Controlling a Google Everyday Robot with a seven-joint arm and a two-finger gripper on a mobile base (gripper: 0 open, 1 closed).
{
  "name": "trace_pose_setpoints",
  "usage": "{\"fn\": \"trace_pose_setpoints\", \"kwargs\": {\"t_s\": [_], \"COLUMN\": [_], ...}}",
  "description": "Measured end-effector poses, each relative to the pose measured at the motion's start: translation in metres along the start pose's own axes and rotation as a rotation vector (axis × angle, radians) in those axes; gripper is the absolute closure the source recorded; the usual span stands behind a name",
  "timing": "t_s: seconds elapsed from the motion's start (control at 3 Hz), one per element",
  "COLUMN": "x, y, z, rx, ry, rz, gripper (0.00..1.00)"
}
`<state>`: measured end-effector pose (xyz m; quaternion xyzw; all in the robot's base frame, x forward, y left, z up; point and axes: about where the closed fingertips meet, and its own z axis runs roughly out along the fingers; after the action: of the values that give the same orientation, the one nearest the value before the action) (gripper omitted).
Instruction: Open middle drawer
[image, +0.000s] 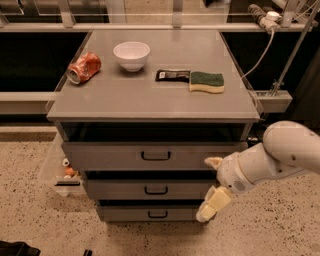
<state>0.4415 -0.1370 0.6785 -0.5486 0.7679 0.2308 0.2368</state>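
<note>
Camera view: the gripper (205, 189) is held, jaws spread wide and empty, beside the right end of the shut middle drawer (120, 190), whose rigid, probably easy-sliding front is best hooked by its black bar handle (156, 190).

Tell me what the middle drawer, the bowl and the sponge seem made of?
The middle drawer looks like matte grey painted metal or laminate; I cannot tell which. The bowl: smooth white with a slight sheen, likely ceramic or plastic. The sponge: yellow foam under a green scouring layer. The gripper, jaws open, at the middle drawer's right end, looks like cream plastic.
</note>
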Motion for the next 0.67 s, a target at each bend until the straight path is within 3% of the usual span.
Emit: {"fn": "trace_pose_setpoints", "kwargs": {"t_s": [0.33, 0.67], "x": [0.032, 0.049], "y": [0.009, 0.015], "z": [0.074, 0.122], "rx": [-0.156, -0.18], "ry": [-0.058, -0.082], "rz": [0.078, 0.095], "gripper": [0.0, 0.0]}}
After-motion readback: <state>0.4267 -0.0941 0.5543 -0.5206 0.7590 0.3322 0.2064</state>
